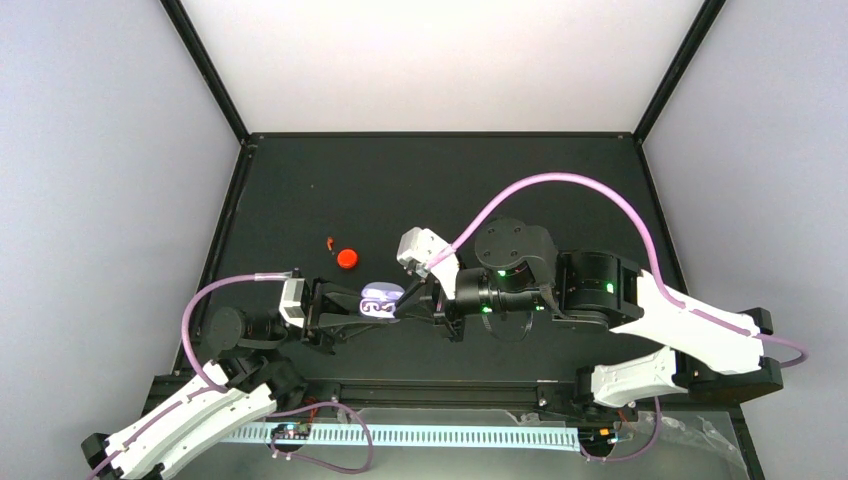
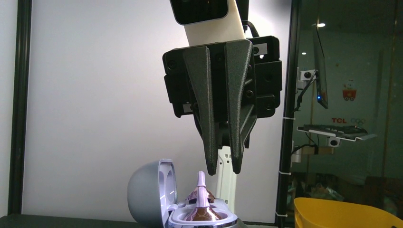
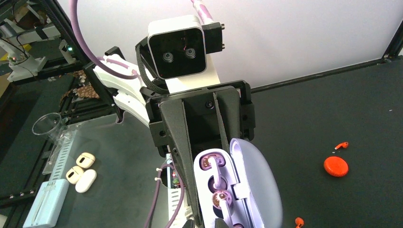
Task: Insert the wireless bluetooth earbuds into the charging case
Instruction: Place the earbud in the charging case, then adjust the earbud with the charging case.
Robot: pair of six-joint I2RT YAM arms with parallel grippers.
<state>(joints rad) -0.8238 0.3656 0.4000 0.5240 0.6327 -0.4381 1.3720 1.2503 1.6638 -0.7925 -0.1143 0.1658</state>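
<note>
My left gripper [image 1: 372, 305] is shut on the base of an open lavender charging case [image 1: 383, 297], lid swung back. In the right wrist view the case [image 3: 256, 185] shows two pale lavender earbuds [image 3: 216, 164] sitting in its wells, stems sticking out. In the left wrist view they also show [image 2: 201, 187]. My right gripper [image 2: 224, 170] hangs just above those stems, jaws a narrow gap apart and empty. In the top view it [image 1: 418, 300] sits right of the case. A red-orange earbud [image 3: 340, 145] lies on the mat, another [image 3: 298, 221] nearer.
A round red-orange case [image 1: 347, 258] lies behind the lavender case, also in the right wrist view [image 3: 336, 166]. Beige and white cases [image 3: 81, 171], a pale blue box [image 3: 47, 202] and a clear cup [image 3: 47, 124] sit off the mat. A yellow bin [image 2: 342, 213] stands beyond.
</note>
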